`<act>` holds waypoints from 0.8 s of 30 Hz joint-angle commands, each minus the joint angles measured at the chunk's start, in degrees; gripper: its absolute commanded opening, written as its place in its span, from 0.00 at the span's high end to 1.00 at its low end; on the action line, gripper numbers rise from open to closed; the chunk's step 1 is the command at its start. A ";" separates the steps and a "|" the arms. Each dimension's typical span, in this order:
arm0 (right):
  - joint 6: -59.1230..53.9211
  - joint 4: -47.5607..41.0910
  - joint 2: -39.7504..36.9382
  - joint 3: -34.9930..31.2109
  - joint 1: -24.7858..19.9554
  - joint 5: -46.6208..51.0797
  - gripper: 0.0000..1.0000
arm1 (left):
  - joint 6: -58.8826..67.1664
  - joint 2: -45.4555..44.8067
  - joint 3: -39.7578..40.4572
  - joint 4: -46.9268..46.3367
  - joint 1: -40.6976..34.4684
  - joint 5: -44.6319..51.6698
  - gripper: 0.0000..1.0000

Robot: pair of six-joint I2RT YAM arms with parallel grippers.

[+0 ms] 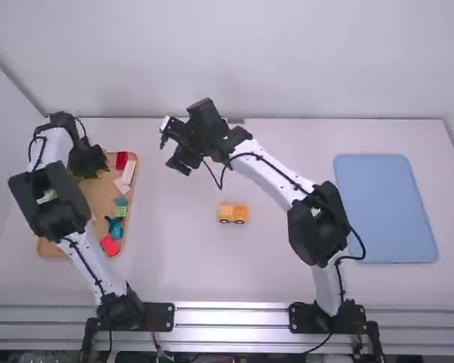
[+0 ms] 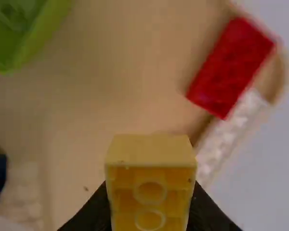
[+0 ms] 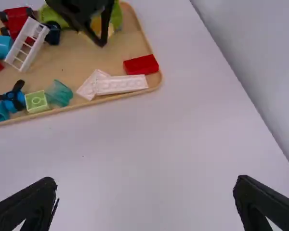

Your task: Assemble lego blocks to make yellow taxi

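One yellow block (image 2: 150, 150) sits clamped between the fingers of my left gripper (image 1: 91, 162), above the far part of the wooden tray (image 1: 98, 198) on the left. I hold my right gripper (image 1: 170, 150) over the table (image 1: 174, 249), right of the tray, its fingers spread wide apart, while the small yellow car (image 1: 232, 213) stands on its wheels near the table's middle.

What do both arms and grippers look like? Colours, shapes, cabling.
Left arm and right arm match: smooth white links, chunky black joints, thin black cables running along the links and looping out near the wrists. Left gripper and right gripper are black, two fingers each; the right one's look angular, narrowing to blunt tips.
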 commanded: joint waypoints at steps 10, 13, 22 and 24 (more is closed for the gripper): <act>0.02 -2.08 -2.34 1.86 -10.03 -31.01 0.02 | 20.74 -40.59 -39.74 34.47 -12.13 33.97 0.98; -4.39 -6.93 -2.34 1.86 -13.97 -43.50 0.01 | 21.53 -46.99 -50.34 46.18 -15.45 39.04 0.98; -45.51 -43.12 -5.75 1.73 -20.41 -56.37 0.02 | 16.96 -48.11 -63.04 70.38 -21.05 52.78 0.98; -67.34 -58.58 -8.26 1.57 -20.20 -56.30 0.02 | 16.00 -46.18 -63.65 76.41 -22.23 57.92 0.98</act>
